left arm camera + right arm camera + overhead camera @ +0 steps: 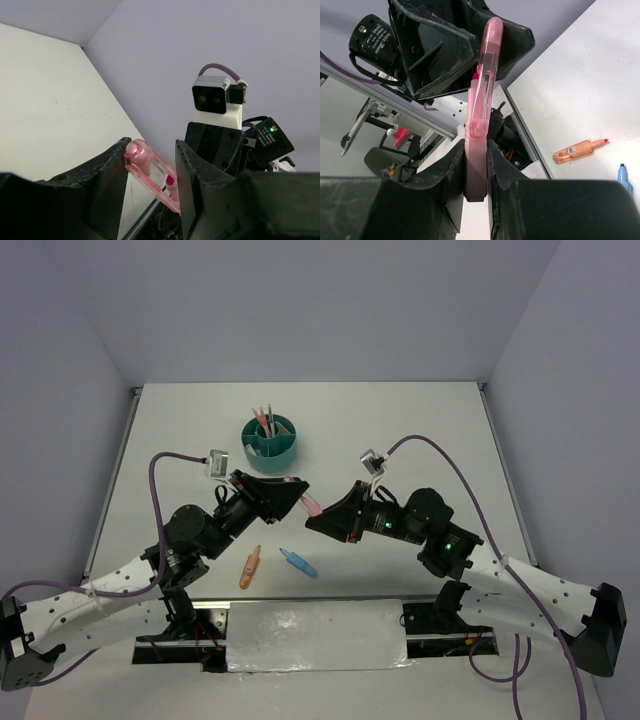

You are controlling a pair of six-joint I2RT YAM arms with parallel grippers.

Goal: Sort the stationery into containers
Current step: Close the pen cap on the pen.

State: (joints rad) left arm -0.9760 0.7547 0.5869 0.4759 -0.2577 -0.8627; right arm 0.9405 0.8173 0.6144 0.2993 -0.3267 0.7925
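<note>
The pink marker (308, 504) hangs in mid-air at the centre of the top view, between both arms. The right fingers (451, 172) clamp its body. The left fingers (107, 175) straddle its cap, spread wider than it. This looks like a handover: 1 grip should turn firm before the other releases, then go to the teal cup (250, 448) at upper centre.

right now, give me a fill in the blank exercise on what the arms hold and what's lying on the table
1. The right tool is shut on the raised marker, whose colour is ___.
2. On the table lie an orange marker and a second marker, coloured ___.
3. The pens stand in a cup coloured ___.
Missing words: pink; blue; teal.
</note>
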